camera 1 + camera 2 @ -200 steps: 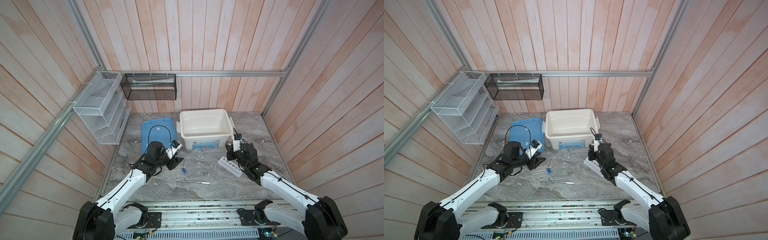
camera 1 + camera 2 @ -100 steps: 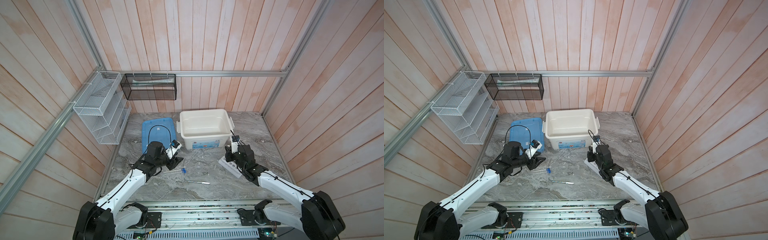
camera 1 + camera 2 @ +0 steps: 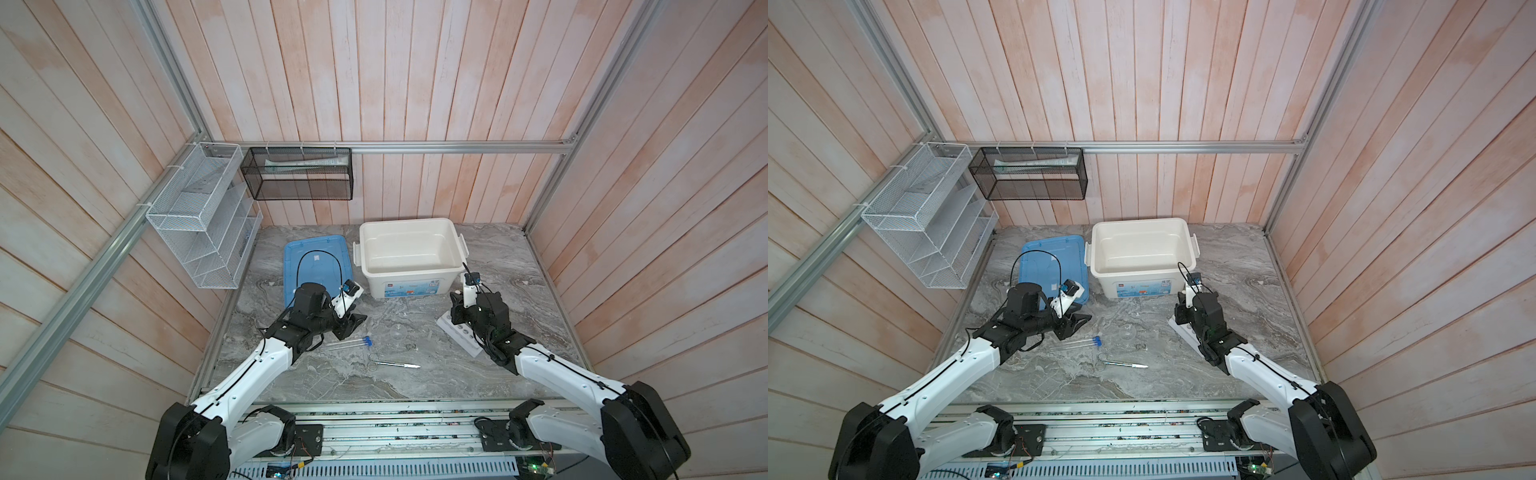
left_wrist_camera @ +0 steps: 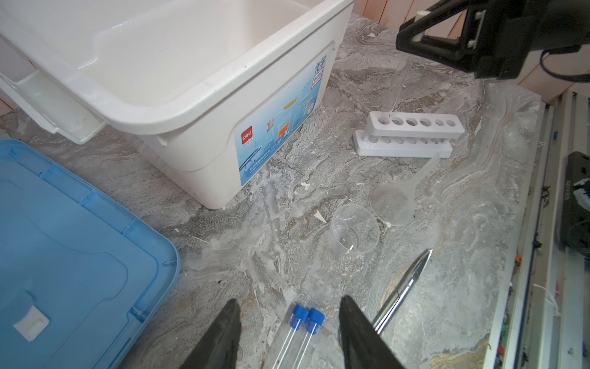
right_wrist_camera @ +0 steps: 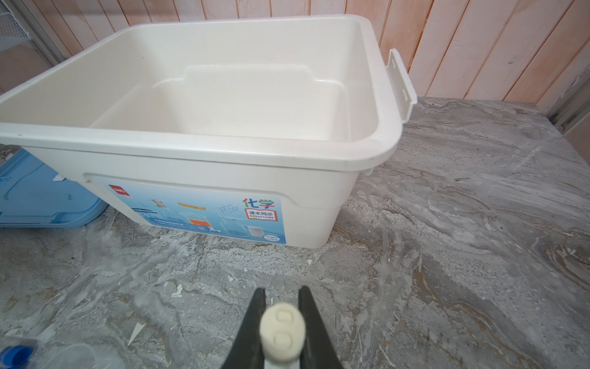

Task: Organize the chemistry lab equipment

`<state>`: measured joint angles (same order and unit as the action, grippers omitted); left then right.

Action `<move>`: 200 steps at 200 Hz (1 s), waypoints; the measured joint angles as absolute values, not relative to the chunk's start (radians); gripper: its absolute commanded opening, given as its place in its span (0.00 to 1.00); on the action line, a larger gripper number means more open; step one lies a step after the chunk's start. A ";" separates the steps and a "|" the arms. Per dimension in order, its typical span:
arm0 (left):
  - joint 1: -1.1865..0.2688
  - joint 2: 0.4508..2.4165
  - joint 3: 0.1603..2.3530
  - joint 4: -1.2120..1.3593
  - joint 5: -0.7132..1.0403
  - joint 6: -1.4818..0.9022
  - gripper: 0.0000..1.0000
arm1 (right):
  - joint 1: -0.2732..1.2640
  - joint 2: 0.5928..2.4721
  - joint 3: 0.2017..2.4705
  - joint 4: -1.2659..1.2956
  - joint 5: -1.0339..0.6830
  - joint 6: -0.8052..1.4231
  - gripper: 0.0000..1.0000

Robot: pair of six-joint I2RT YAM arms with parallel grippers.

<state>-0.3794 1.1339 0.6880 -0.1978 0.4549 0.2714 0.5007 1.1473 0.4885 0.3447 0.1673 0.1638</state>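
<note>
On the marble table, near the front right corner of the white bin, the right gripper is pinched narrow around the white-capped tube, so that one's definitely held. From the left wrist cam the tube hangs tilted under the jaws, with its lower tip right at the end hole of the white six-hole rack. Can't honestly tell if it's actually inside the hole or just touching the rim. The rack itself sits flat on the table, other five holes bare. Over on the other side, the left gripper has its jaws spread about halfway with nothing in them, hanging over the cap ends of the two blue-capped tubes, which lie side by side, touching. Just beside those are the small steel scissors. The clear round dish sits between the tubes and the rack, next to a clear funnel lying on its side. The blue lid lies flat, left of the bin.
</note>
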 measured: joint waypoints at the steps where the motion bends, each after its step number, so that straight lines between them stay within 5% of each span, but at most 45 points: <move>1: -0.379 1.135 0.688 -0.198 0.455 0.272 0.52 | 0.501 1.147 0.488 0.345 0.167 0.164 0.09; 78: -0.397 1.144 0.715 -0.244 0.376 0.297 0.53 | 0.505 1.101 0.485 0.332 0.167 0.157 0.29; 200: -0.434 1.139 0.749 -0.364 0.314 0.337 0.55 | 0.517 0.973 0.480 0.275 0.160 0.144 0.32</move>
<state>-0.4339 1.1393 0.7494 -0.3645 0.3141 0.3367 0.5167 0.9730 0.4797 0.2752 0.1596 0.1444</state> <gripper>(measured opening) 0.546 0.310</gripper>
